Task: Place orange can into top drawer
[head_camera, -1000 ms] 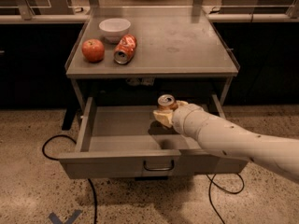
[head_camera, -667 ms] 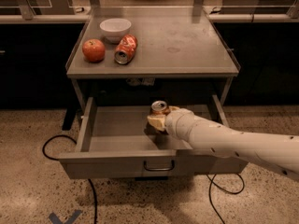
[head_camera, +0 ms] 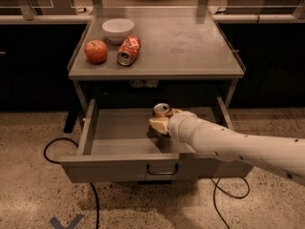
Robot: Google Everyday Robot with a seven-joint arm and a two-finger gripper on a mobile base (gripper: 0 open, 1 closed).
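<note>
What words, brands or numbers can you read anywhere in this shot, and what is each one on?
Nothing here can be read for sure.
red can, lying on the table: white lettering, too blurred to read.
orange can, in the hand over the open top drawer: mottled label, no legible words.
blue floor mark: a cross-like shape, not lettering.

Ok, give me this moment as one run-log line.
gripper: over open top drawer | jaws: opening around orange can | can: upright
</note>
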